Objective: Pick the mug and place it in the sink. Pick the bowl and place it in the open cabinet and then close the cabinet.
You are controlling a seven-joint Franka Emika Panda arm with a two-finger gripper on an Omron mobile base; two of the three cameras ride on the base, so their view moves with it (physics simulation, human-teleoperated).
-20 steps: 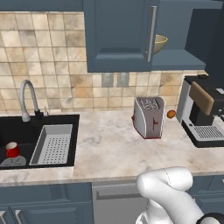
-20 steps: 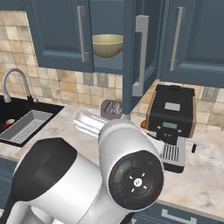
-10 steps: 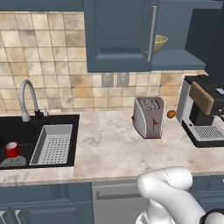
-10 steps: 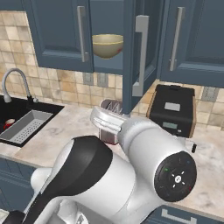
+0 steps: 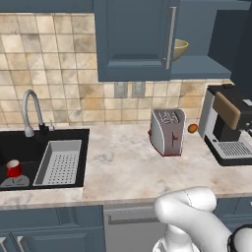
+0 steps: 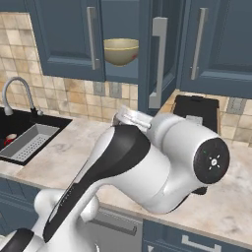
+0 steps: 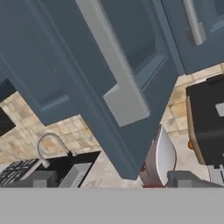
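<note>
The red mug [image 5: 14, 168] stands in the black sink [image 5: 30, 145] beside the grey perforated tray [image 5: 60, 162]. On the shelf of the open blue wall cabinet [image 5: 203, 66] sits the olive-tan bowl [image 5: 179, 48], which shows more fully from the right [image 6: 120, 50]. The cabinet's open door [image 6: 158, 55] juts out towards me, edge-on. In the hand view this door and its silver bar handle [image 7: 117, 74] loom close. My gripper [image 7: 116, 179] is open just below the door's lower corner, its fingertips [image 7: 43, 178] wide apart with nothing between them.
A chrome toaster [image 5: 167, 131] stands mid-counter with a small orange thing [image 5: 192, 128] beside it. A black coffee machine [image 5: 229, 125] sits at the right. The curved faucet [image 5: 29, 109] rises behind the sink. My bulky arm [image 6: 147, 167] hides much of the counter in the right base view.
My arm has swung and lifted towards the open cabinet door. Mug, bowl and door have not moved.
</note>
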